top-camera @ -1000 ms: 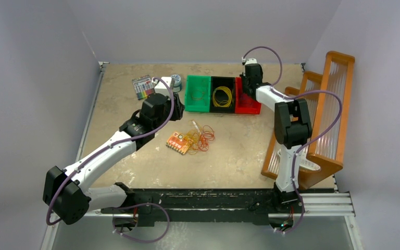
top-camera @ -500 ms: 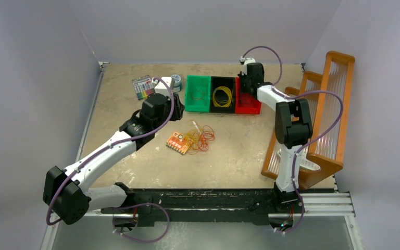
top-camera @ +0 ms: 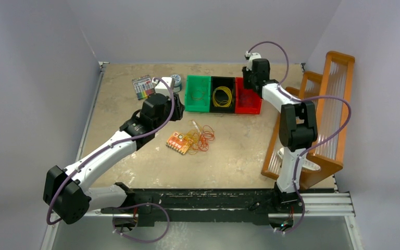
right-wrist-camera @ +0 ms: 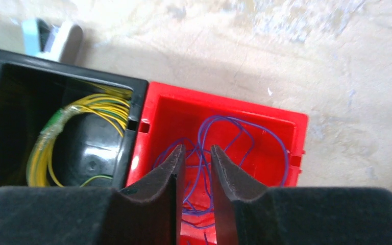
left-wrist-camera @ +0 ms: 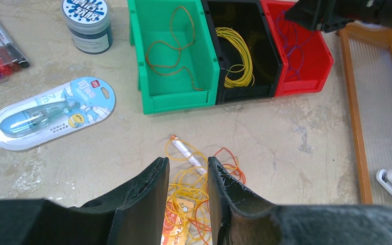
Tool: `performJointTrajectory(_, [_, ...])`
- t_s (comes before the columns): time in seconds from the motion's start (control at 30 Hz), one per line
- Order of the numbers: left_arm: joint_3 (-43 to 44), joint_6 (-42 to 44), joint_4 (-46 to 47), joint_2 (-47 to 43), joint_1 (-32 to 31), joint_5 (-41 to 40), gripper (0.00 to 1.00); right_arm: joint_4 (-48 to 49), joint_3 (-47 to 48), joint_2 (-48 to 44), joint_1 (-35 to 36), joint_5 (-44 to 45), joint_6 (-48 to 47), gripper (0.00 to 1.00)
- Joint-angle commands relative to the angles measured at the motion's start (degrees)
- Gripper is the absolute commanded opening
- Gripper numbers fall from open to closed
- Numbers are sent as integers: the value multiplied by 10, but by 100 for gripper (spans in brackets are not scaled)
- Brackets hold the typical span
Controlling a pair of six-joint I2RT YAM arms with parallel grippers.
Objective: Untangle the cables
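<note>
Though unreadable from above, right pincer (right-wrist-camera: 197, 149) narrow over purple cables (right-wrist-camera: 235, 145) | left pincer (left-wrist-camera: 188, 160) narrow, empty

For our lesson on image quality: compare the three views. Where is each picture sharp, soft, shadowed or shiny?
Top external view: even light, faint shadows; the cable tangle is too fine to resolve singly. Left wrist view: the table is sharp, the left gripper a dark mass with little detail. Right wrist view: softer overall, a dull sheen inside the black bin, the purple cables readable.
</note>
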Motion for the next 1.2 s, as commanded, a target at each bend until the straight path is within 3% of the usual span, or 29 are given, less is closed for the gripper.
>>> performJointTrajectory(0.0, [6,-5,18,4,-2,3,33,4,2,-73,0,-14,-1,29])
performJointTrajectory(0.2, [4,-6,18,2,-2,2,33,1,-16,-108,0,2,-2,36])
performJointTrajectory(0.57, [2,-5,17,-3,-2,1,33,-39,5,-76,-1,133,-9,41])
performJointTrajectory(1.17, [0,-5,17,-4,-2,0,33,-58,22,-40,-9,149,-9,42])
